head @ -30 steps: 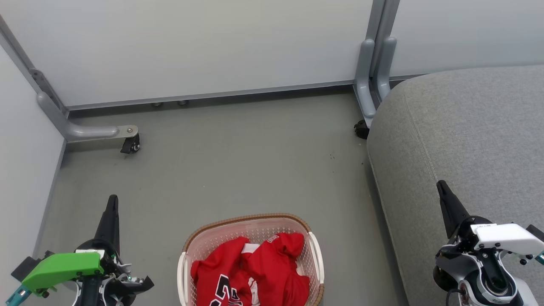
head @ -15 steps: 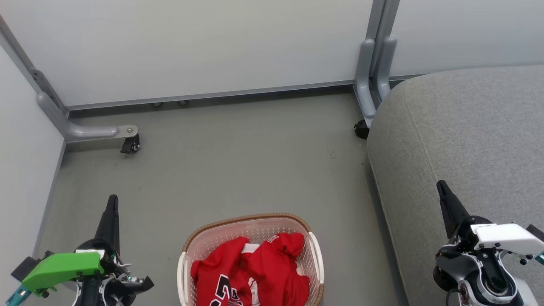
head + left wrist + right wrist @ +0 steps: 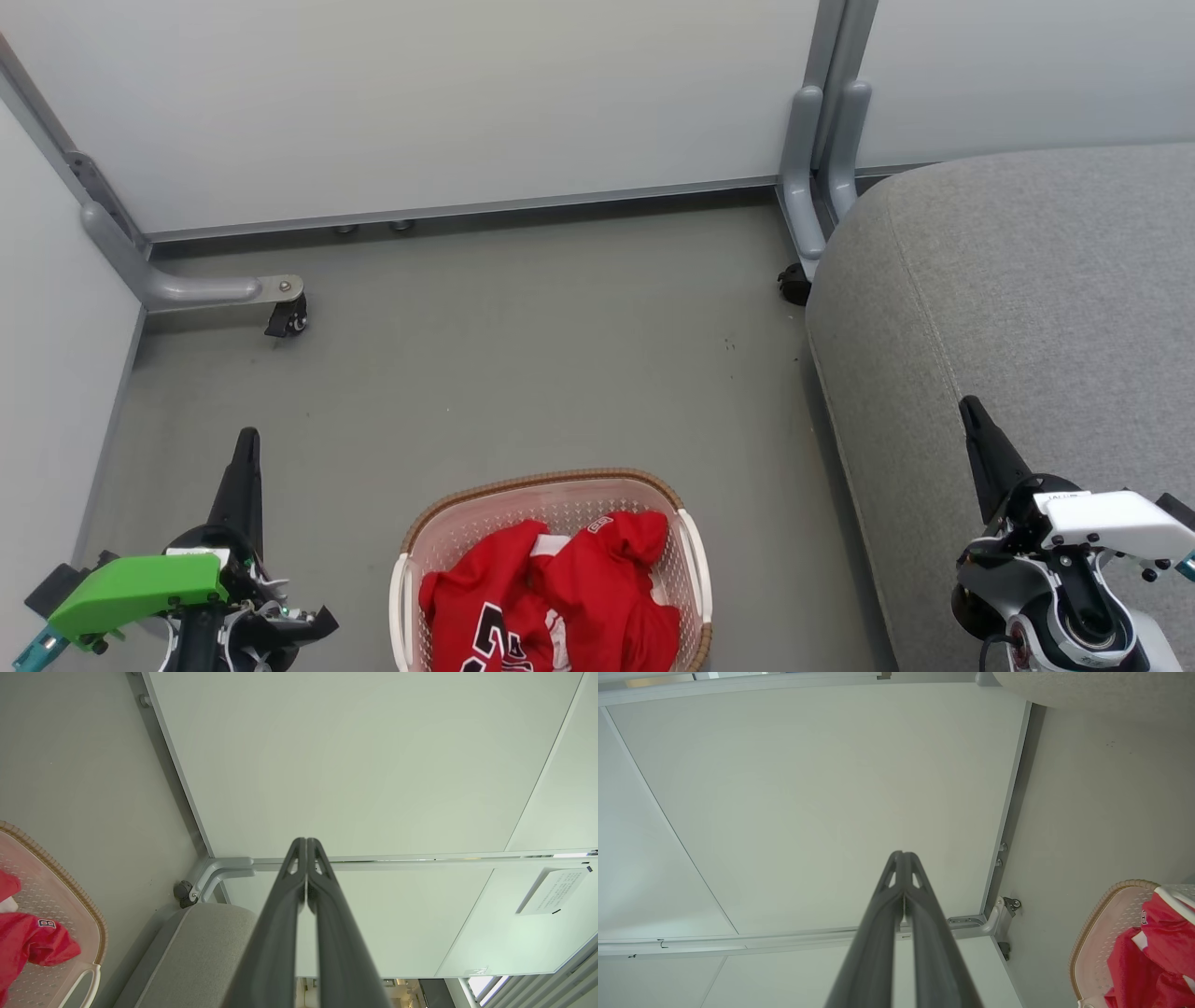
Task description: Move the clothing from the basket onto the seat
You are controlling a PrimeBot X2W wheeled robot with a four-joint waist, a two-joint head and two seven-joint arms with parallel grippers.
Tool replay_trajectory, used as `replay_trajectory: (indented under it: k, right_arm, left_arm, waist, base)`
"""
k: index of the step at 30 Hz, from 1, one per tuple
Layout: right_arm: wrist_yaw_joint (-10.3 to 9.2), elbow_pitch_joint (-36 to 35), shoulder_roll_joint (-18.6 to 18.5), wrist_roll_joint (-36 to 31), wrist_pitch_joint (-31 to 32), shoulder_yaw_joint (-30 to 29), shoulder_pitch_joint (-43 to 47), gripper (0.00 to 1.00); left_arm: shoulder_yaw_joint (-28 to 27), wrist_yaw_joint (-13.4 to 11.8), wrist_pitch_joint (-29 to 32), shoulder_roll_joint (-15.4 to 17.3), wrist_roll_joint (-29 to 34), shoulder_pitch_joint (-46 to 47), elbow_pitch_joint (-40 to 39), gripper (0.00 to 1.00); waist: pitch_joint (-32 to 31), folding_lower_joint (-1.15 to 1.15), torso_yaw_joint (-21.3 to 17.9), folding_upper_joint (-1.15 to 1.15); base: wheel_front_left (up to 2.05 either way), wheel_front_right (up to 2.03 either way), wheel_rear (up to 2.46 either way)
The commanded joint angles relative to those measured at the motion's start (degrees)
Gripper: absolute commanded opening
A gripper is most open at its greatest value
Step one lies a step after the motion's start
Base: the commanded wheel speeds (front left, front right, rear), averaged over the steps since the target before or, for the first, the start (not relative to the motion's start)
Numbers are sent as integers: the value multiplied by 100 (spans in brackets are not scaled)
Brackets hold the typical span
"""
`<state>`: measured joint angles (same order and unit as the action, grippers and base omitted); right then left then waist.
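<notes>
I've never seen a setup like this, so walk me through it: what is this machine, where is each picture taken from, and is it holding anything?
It is a wheeled robot with two arms. The wide picture comes from a camera on its head, looking down at the floor. The dark spikes at the lower corners are the left jaws and the right jaws, each a pair of long fingers. The other two pictures come from cameras on the wrists, looking along those fingers. Both sets are shut and hold nothing. On the floor stands a cream basket with red jerseys crumpled inside. To its right is the grey sofa seat where they are meant to go. Pale wall panels stand behind.
</notes>
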<state>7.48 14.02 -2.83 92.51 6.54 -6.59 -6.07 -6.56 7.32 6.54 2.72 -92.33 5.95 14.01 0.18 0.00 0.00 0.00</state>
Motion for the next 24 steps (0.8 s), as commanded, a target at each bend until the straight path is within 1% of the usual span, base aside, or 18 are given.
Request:
replay_trajectory:
  k: [1,6,7,10,20,24]
  right_arm:
    - [2,9,-7,-20,11,2,-33,0]
    - [2,9,-7,-20,11,2,-33,0]
    - [0,0,0,0,0,0,0,100]
    - [-1,173,45,0,-8,6,136,100]
    - [-1,1,37,-181,-297,49,221,100]
    - [-1,-26,33,-444,-409,7,241,100]
  left_arm:
    - [-1,37,14,33,-18,66,6,0]
    - [-1,37,14,33,-18,66,6,0]
    - [0,0,0,0,0,0,0,100]
    - [11,-10,-9,-32,0,-126,178,100]
    - [137,-5,-296,-24,-7,-199,15,100]
    - [79,-3,-409,-21,15,-229,-23,100]
  waist:
    - [0,0,0,0]
    - [0,0,0,0]
    - [0,0,0,0]
    - [1,0,0,0]
    - [-42,0,-25,0]
    - [-60,0,-33,0]
  base:
    - [0,0,0]
    - [0,0,0]
    - [0,0,0]
    - [0,0,0]
    - [0,0,0]
    - [0,0,0]
